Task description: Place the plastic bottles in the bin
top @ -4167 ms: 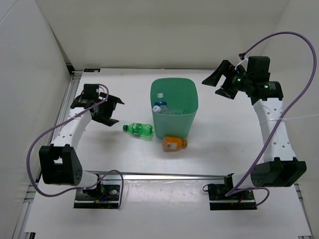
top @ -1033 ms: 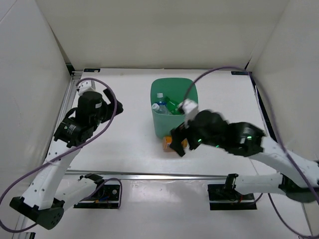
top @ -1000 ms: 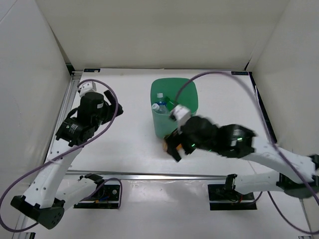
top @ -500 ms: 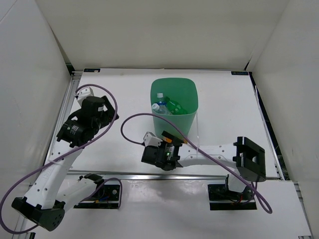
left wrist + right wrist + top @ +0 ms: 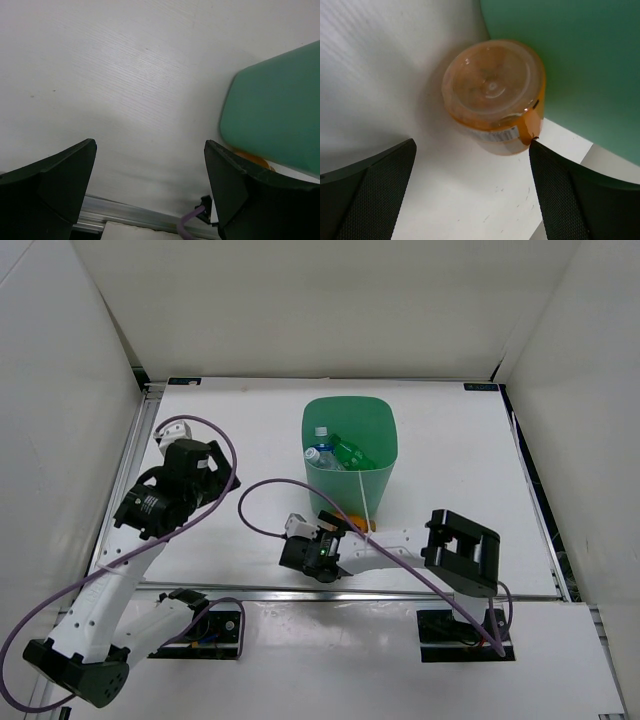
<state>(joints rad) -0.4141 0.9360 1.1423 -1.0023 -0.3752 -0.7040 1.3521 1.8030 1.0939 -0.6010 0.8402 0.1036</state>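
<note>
While end-on, orange bottle (image 5: pixel 492 95) beside bin (image 5: pixel 580 65).

White arm links (image 5: pixel 105 585), black joints (image 5: pixel 150 508), purple cables (image 5: pixel 182 225), black jaws.

Tight against the bin's near wall, open floor elsewhere.
The orange bottle (image 5: pixel 492 95) lies end-on to the right gripper (image 5: pixel 472 147), whose jaws are spread wider than it with a gap on the left side only. The bin (image 5: pixel 570 55) wall stands just behind and to its right, closing that side. A purple cable (image 5: pixel 241 508) loops over the table (image 5: pixel 450 440) left of the bin. The bin mouth is free from above, with bottles (image 5: pixel 350 453) low inside. The left gripper (image 5: pixel 150 145) has bare table under it, with the bin off to its right.
</note>
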